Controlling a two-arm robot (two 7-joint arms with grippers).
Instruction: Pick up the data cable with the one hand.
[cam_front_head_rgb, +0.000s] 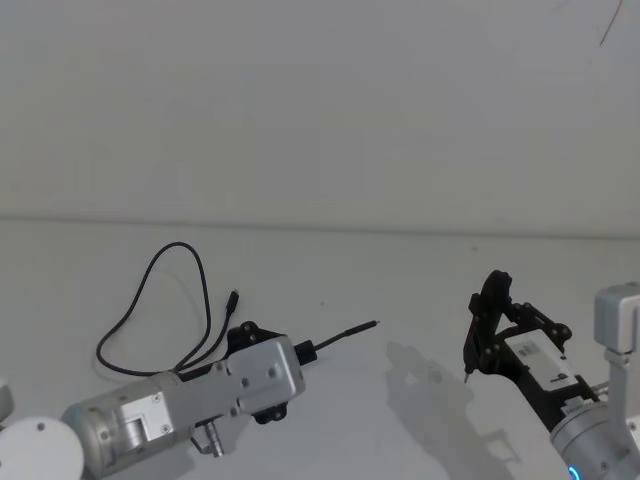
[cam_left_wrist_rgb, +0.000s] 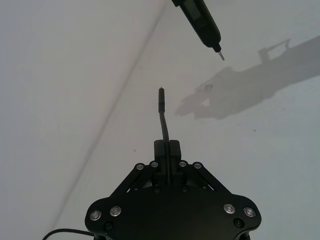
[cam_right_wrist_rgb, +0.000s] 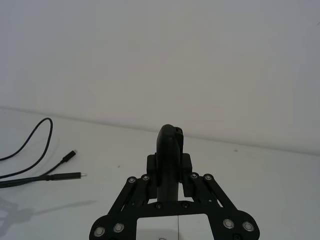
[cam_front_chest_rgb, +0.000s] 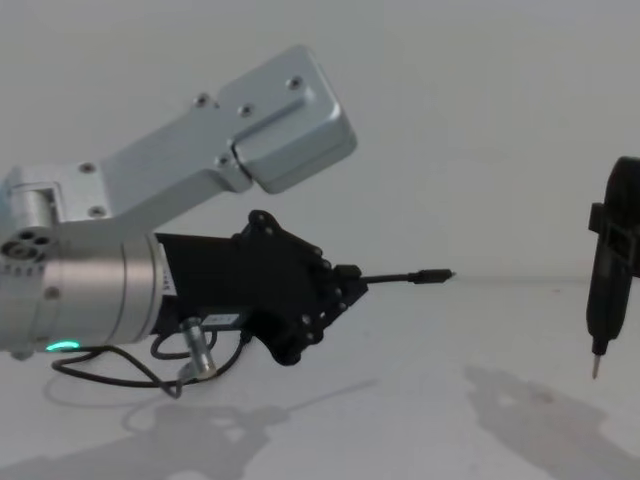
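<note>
- White table (cam_front_head_rgb: 400, 430), with a plain white wall (cam_front_head_rgb: 300, 100) behind it.
- The left gripper (cam_front_head_rgb: 305, 350) sits low over the table, fingers pinched together on the data cable (cam_front_head_rgb: 150, 285) a little way back from one plug (cam_front_head_rgb: 374, 323).
- That short end sticks out straight ahead of the left gripper's fingertips. The chest view shows it level and off the table.
- The rest of the cable trails back under the left gripper and lies on the table to its left in a loose loop. The second plug (cam_front_head_rgb: 232, 296) lies just beyond the gripper's body.
- The right gripper (cam_front_head_rgb: 492, 345) is well off to the right of the left gripper. It is closed on a pen tool (cam_front_head_rgb: 473, 340) with the tip pointing down, above the table. It looks idle for this job.
- My read is that the grip is made and the lift is what's left, since most of the cable is on the table.
- To do it well:
  - Raise the left gripper straight up and slowly, so the slack peels off the table instead of whipping.
  - Hold clamp force, because the cable is far thinner than the fingers and could slide through.
  - Watch that the trailing loop doesn't catch under the left arm.
  - Don't swing the free end toward the pen tool.
</note>
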